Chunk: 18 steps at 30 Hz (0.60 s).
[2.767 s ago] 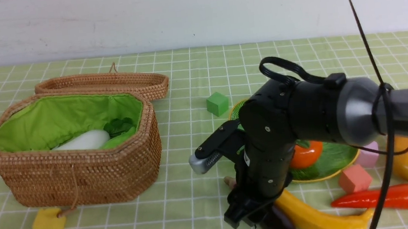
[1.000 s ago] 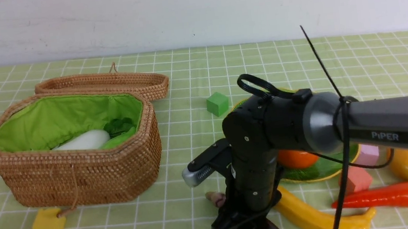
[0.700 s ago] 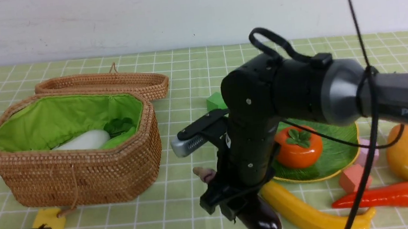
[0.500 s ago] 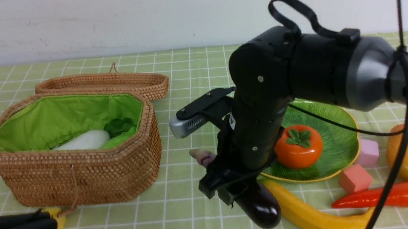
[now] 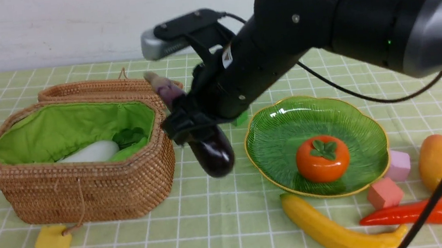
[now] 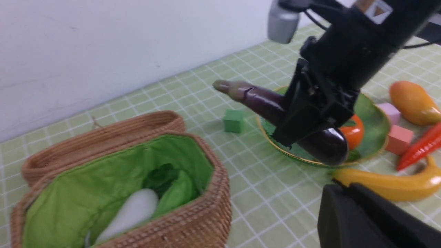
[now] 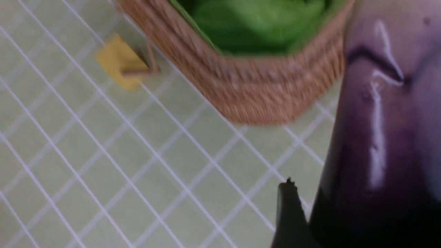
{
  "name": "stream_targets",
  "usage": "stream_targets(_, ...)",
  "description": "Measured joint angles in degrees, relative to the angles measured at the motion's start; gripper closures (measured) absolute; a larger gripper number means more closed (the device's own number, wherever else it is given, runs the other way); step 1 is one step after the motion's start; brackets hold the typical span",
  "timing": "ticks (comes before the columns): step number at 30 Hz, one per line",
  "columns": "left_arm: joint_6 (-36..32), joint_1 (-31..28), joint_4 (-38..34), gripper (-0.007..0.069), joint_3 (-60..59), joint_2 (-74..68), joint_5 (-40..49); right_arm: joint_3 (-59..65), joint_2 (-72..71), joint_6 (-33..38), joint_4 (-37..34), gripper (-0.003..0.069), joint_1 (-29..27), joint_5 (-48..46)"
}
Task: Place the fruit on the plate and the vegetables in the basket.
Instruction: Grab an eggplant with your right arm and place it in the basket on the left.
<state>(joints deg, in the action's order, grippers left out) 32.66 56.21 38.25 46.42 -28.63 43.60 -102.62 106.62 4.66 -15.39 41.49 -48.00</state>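
Aloft, right gripper [image 5: 190, 124] clamps eggplant [image 5: 214, 156]; basket [image 5: 88, 189] seemingly near.

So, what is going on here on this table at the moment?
The right fingers are shut on the eggplant and hold it in the air, tilted, between the basket and the plate, close to the basket's rim. The radish lies in the basket and the persimmon sits on the plate. The banana, the mango and the carrot lie on the table by the plate.
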Motion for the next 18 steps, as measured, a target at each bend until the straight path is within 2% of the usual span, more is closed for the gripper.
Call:
stream_targets(2,4.70,0.00,4.26,0.0626,0.89,0.00,1.24,-3.49,1.90,3.56,-3.60,0.0270,0.00,0.82)
stream_targets(6,8.71,0.00,8.59,0.0626,1.50,0.00,3.12,-9.43,6.15,9.78,-9.25,0.0270,0.00,1.81)
stream_targets(7,10.24,0.00,10.22,0.0626,1.57,0.00,4.08,-12.70,8.57,13.99,-12.14,0.0270,0.00,3.27)
stream_targets(14,12.11,0.00,12.94,0.0626,1.57,0.00,5.65,-21.52,17.37,31.19,-23.69,0.0270,0.00,10.00)
stream_targets(18,12.29,0.00,13.08,0.0626,1.57,0.00,5.65,-22.48,20.27,37.69,-29.23,0.0270,0.00,13.54)
